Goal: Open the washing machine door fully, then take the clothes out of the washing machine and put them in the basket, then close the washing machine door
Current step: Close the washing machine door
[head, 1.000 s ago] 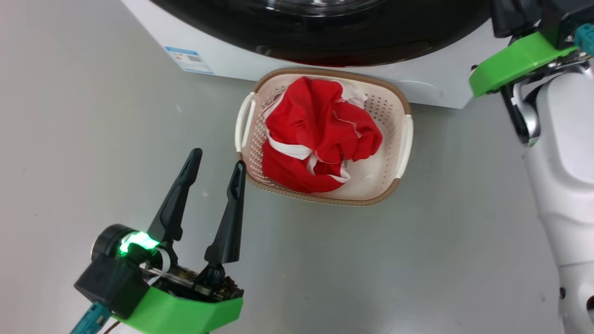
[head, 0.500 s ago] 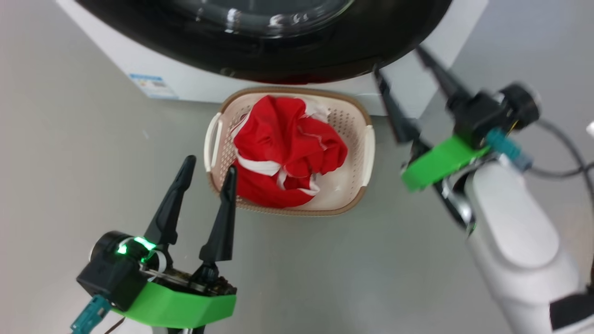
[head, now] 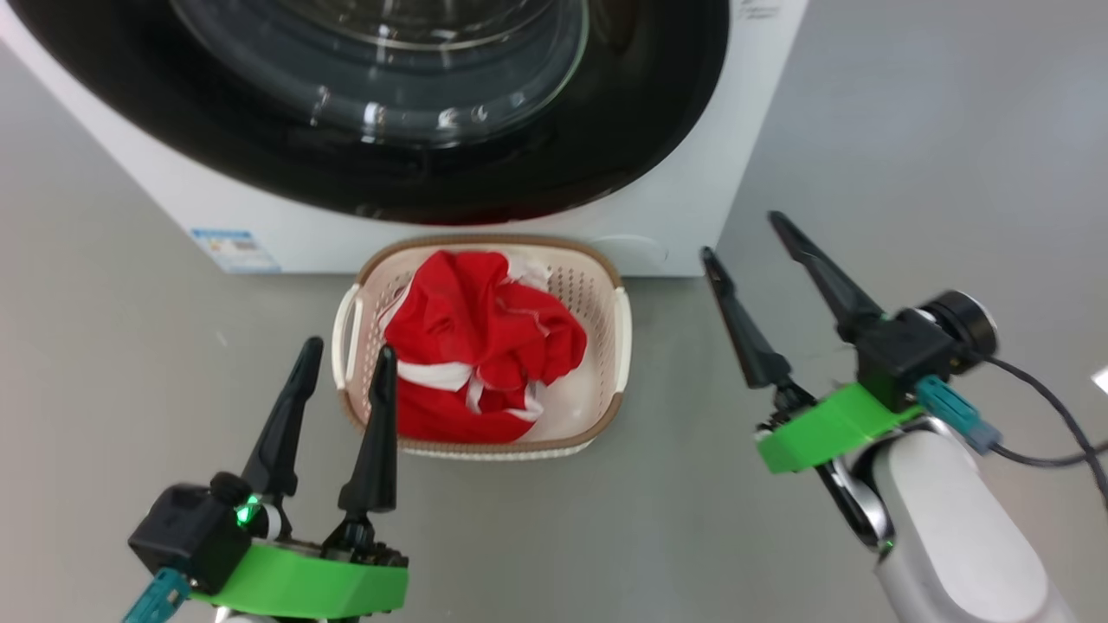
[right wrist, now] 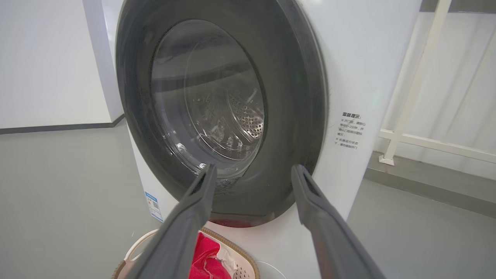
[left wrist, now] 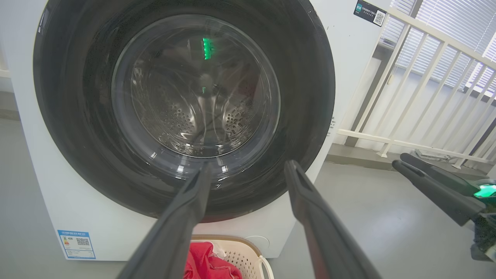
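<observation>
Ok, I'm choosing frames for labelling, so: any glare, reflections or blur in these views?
Head view: mostly sharp, with small white glints on the washing machine door. Left wrist view: a green light reflects in its glass, and the blinds top right are very bright. Right wrist view: slightly hazy; the right gripper's fingers look soft.

- The smooth grey floor (head: 909, 130) carries everything.
- The white washing machine (head: 692, 199) stands on it.
- The cream basket (head: 597, 298) with a brown rim sits on the floor just in front of the machine's lower edge.
- A white railing (left wrist: 422, 73) rises from a low kerb beside the machine.
</observation>
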